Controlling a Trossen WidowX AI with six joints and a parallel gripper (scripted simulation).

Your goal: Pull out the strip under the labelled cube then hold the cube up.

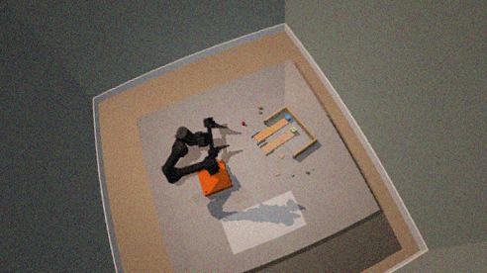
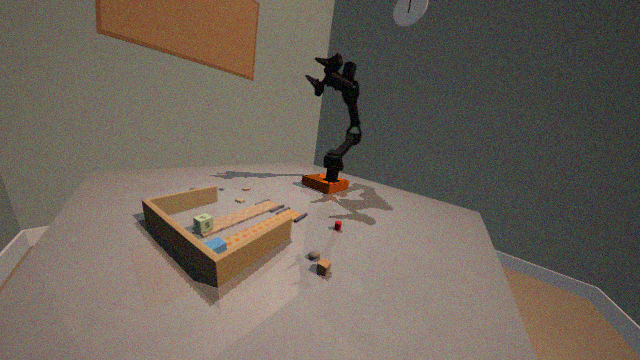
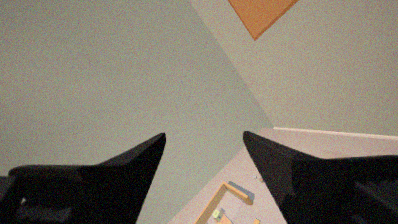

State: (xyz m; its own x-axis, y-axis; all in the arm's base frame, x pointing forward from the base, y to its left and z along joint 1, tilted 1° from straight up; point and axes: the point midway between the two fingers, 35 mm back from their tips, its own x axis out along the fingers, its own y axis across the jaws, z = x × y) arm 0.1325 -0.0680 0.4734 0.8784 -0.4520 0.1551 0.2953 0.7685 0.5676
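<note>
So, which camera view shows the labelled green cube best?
The exterior view: the labelled green cube sits large enough there to see a dark mark on its face, resting on a strip inside the wooden tray. The top view shows only a tiny green speck; the wrist view, a small pale dot.
</note>
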